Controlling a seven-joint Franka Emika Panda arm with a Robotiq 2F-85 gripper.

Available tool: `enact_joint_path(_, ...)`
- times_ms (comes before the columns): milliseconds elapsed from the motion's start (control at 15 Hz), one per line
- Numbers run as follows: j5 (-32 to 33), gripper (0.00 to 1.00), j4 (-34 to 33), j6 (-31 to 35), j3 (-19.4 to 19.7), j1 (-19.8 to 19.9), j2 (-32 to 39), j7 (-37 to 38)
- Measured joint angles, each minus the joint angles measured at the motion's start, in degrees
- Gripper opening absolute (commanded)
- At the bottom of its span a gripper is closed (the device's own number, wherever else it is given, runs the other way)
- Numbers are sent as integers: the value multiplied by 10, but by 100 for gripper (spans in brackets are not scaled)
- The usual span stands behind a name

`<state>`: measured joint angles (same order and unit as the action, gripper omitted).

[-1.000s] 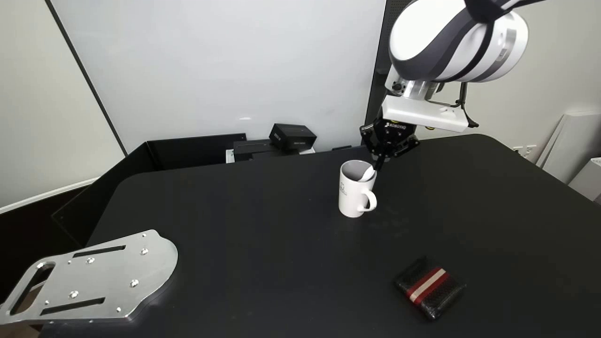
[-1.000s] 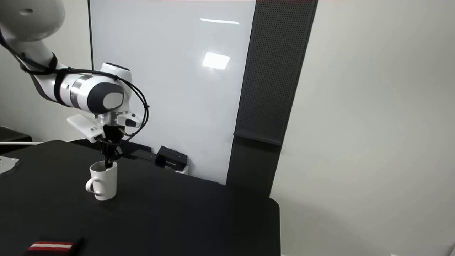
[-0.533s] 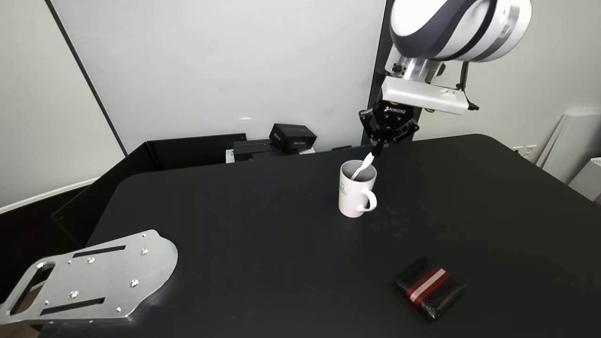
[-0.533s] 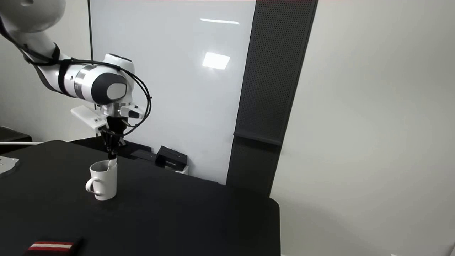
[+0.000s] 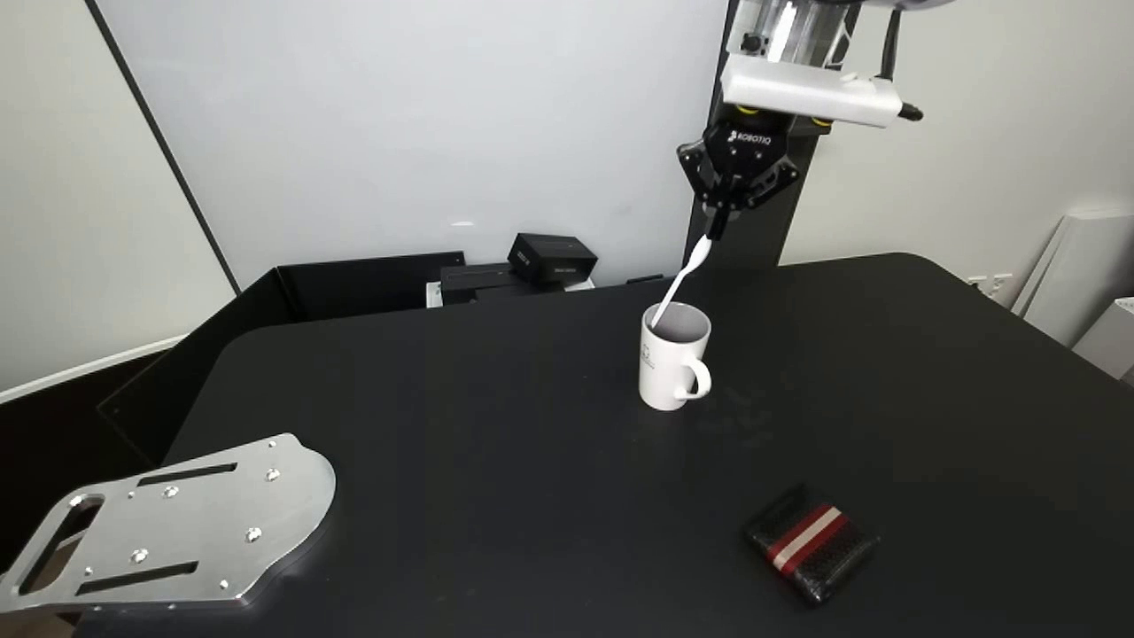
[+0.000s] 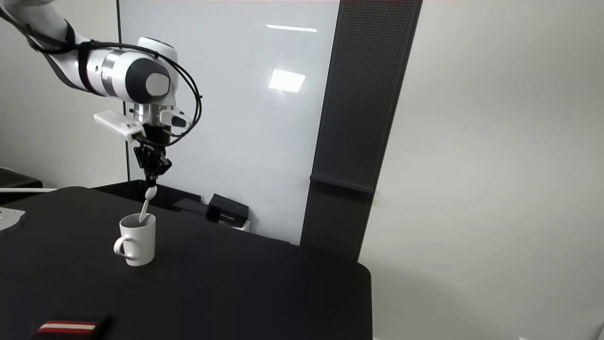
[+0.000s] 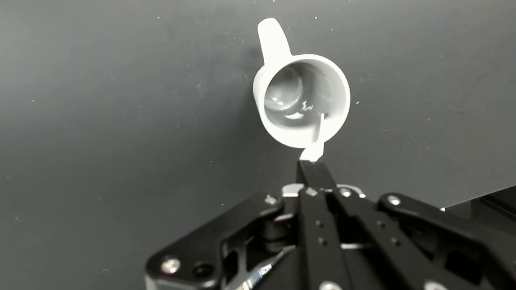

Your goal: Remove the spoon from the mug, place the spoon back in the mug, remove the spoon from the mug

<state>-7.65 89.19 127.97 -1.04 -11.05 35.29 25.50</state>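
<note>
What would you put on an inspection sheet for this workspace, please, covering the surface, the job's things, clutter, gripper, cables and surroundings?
Surface: black tabletop, finely speckled in the wrist view.
Mug: white, upright on the tabletop.
Spoon: white, tilted, wide end up, thin end within the mug's mouth.
Clutter: black wallet-like item with a red-and-white stripe, on the tabletop; slotted metal plate overlapping the tabletop's edge in an exterior view.
Gripper: shut on the spoon's wide end, above the mug.
Cables: black cables strapped along the arm, looping out beside the gripper.
Surroundings: glossy white panel, dark perforated panel and black boxes beyond the tabletop.
</note>
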Motion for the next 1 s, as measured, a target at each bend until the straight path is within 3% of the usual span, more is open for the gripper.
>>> enact_joint_path(667,26,0,-5,-120,6,-4,-85,15)
enact_joint_path(1000,32,0,38,-98,3,-4,-124,15)
